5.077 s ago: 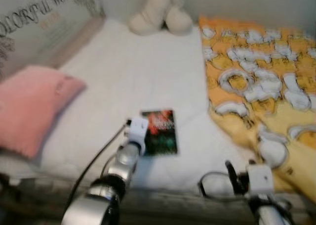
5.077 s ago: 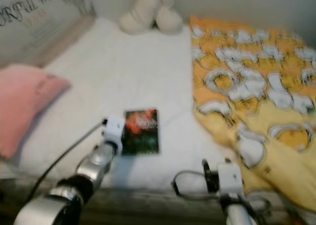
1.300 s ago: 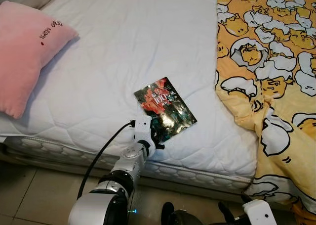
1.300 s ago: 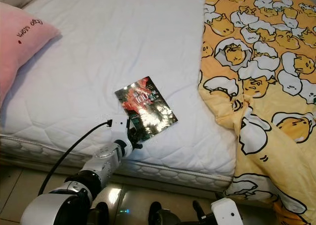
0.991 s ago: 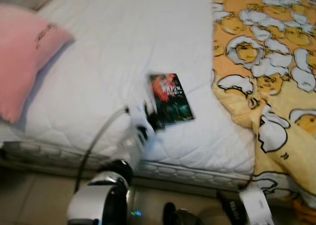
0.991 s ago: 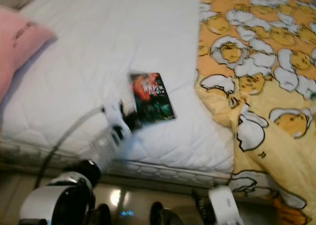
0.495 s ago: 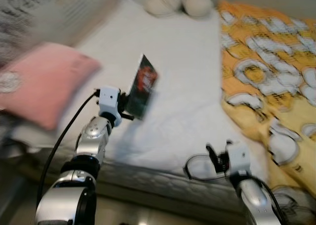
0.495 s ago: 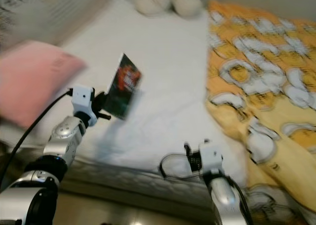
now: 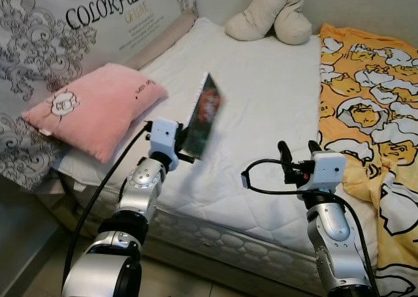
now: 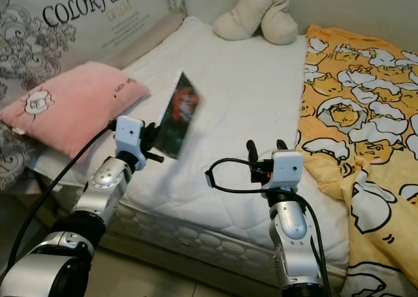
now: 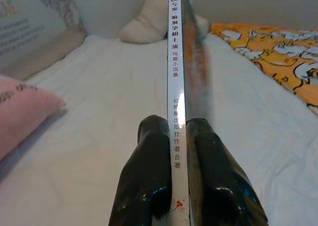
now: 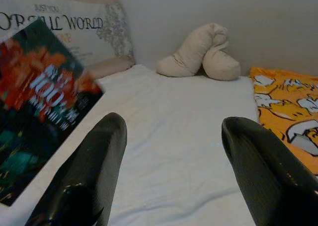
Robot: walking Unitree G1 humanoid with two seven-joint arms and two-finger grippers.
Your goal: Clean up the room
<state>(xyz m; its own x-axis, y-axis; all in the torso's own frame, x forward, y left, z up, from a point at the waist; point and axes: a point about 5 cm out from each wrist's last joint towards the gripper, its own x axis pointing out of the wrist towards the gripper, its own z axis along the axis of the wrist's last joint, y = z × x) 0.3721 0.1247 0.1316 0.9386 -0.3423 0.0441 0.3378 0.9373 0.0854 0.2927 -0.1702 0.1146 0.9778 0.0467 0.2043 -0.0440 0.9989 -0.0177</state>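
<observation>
Left pincer (image 11: 180,136) clamps book (image 9: 202,116) upright above bed (image 9: 261,101); right pincer (image 12: 171,156) spread.

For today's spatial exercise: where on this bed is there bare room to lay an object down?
The white mattress is bare between the pink pillow and the yellow blanket, up to the beige cushion. The blanket side is covered. The left hand holds the book above the front edge.

A bed (image 9: 261,114) carries everything: a pillow (image 9: 95,108) lies on its left side and a blanket (image 9: 366,101) covers its right side. A stuffed toy (image 9: 271,16) sits at the bed's far end, and a headboard (image 9: 65,29) stands along its left edge behind the pillow. A book (image 9: 202,117) is held on edge above the bed's near left part, right of the pillow, by the left gripper (image 9: 183,150); the right gripper (image 9: 299,155) hovers over the bed's near edge, left of the blanket.
</observation>
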